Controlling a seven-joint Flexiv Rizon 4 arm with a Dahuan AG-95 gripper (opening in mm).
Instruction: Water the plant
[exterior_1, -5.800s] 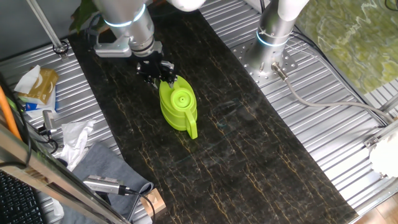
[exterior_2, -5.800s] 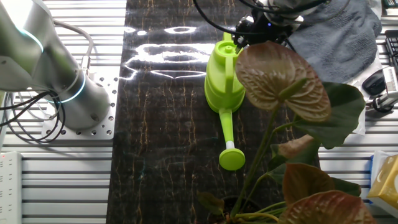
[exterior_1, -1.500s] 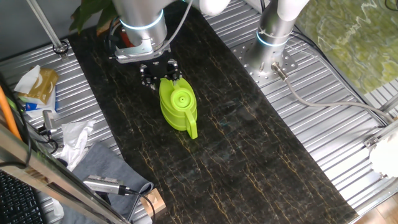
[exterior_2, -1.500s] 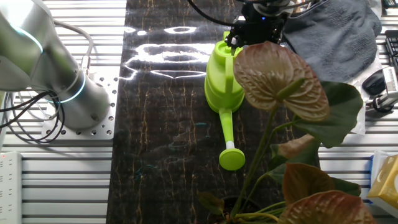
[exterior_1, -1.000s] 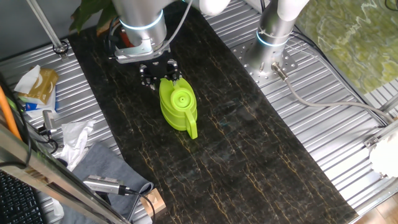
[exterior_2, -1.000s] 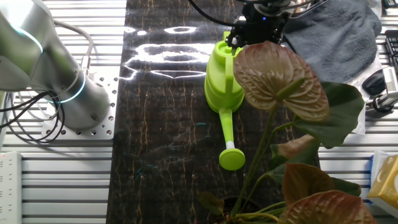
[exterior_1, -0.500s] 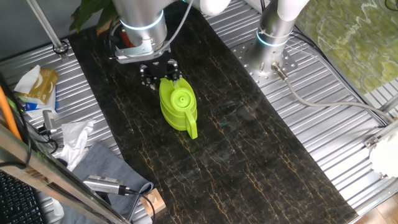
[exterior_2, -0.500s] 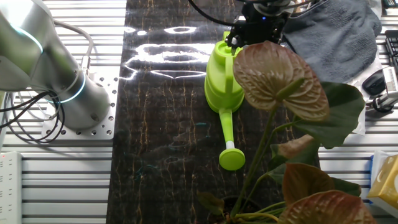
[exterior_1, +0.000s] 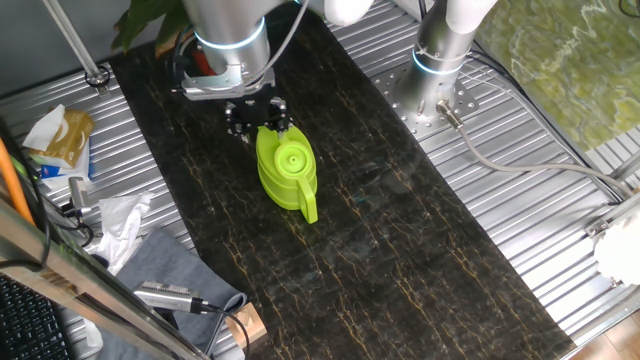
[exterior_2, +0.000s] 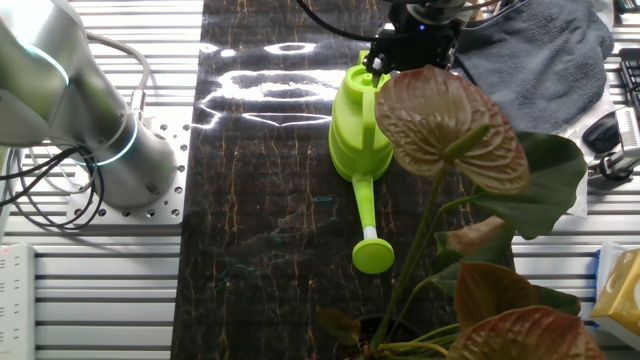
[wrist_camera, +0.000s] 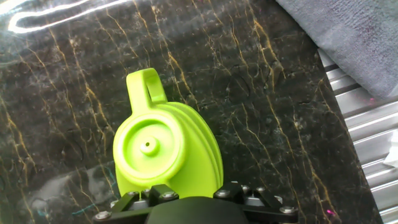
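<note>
Lime-green plastic watering can (exterior_1: 287, 172), upright at the centre of a black gold-veined mat (exterior_1: 400, 250); round cap on top, spout reaching toward the lower middle of the other fixed view, handle loop toward the upper left in the hand view. Claw (exterior_1: 254, 114): black, low against the can's upper side in one fixed view, at the can's top edge (exterior_2: 413, 45) in the other; whether it is parted or clamped cannot be told, the fingertips being hidden. Plant (exterior_2: 455, 150): broad pointed leaves, dark green to reddish, filling the lower right of the other fixed view, near the spout's end; pot not seen. Grey cloth (exterior_2: 545, 50): upper right, beside the mat. Ribbed metal table (exterior_1: 520, 130) beneath.
</note>
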